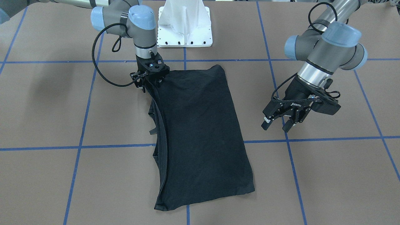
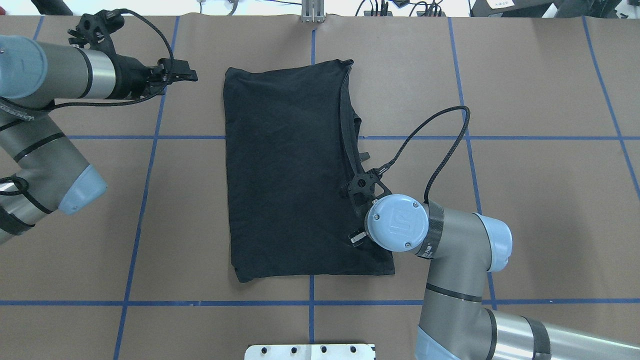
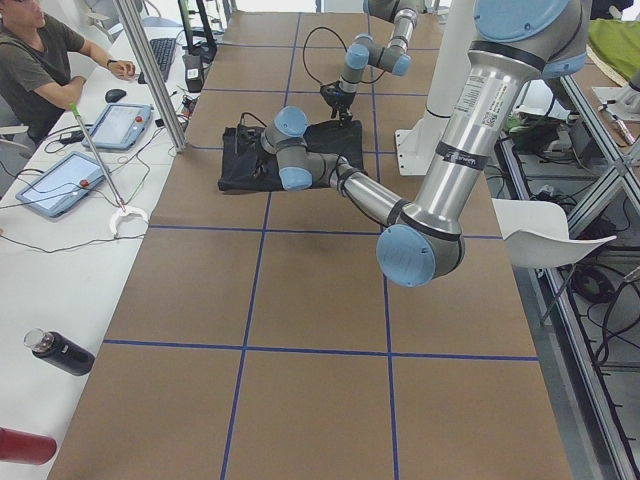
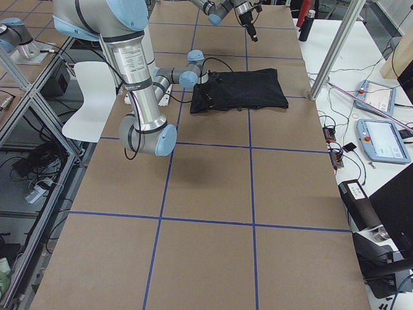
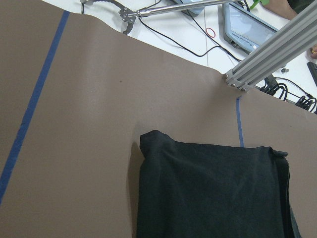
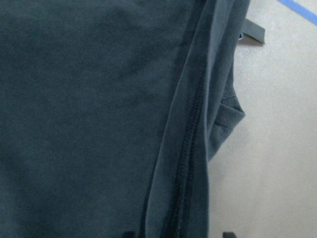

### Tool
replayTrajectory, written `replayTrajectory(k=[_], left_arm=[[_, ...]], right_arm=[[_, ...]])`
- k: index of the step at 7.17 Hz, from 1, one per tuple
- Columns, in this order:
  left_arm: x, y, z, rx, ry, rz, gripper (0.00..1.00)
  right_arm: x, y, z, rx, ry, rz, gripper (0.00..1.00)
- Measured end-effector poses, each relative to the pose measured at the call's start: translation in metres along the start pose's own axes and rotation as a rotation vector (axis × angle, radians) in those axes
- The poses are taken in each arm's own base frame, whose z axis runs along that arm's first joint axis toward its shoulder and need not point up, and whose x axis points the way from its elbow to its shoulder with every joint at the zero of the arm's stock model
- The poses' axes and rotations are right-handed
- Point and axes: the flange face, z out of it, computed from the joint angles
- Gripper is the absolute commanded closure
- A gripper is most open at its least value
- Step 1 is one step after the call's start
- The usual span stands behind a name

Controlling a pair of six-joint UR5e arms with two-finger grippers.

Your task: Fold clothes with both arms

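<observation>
**Black T-shirt lies folded mid-desk, one hand at its edge**

The black T-shirt (image 2: 285, 170) lies in the middle of the brown desk (image 2: 540, 215), folded into a long rectangle with only plain black cloth showing. In the overhead view its long sides run from 12 to 6 o'clock. The side toward 9 o'clock is a smooth fold. The side toward 3 o'clock is a stack of loose hemmed edges, with a bit of sleeve (image 2: 357, 124) poking out onto the desk.

The right hand (image 1: 150, 82) points straight down at that layered edge, at about 4 o'clock on the shirt. In the right wrist view its two fingertips (image 6: 129, 233) stand apart, with the stitched hem running between them. Whether they press into the cloth cannot be told.

The left hand (image 1: 276, 125) hangs above bare desk at about 10 o'clock from the shirt, well apart from it. Its fingers are spread and nothing is between them. The left wrist view looks down on the shirt's near corner.
</observation>
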Motion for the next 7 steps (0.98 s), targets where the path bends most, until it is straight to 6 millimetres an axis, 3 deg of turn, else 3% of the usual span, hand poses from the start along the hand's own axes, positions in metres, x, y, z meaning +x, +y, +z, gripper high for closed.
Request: replayTrajectory(k=[7], left_arm=[[0.0023, -0.0005, 0.0000, 0.000, 0.003, 0.000, 0.00]], right_arm=[[-0.0028, 0.0055, 0.0055, -0.011, 0.004, -0.004, 0.37]])
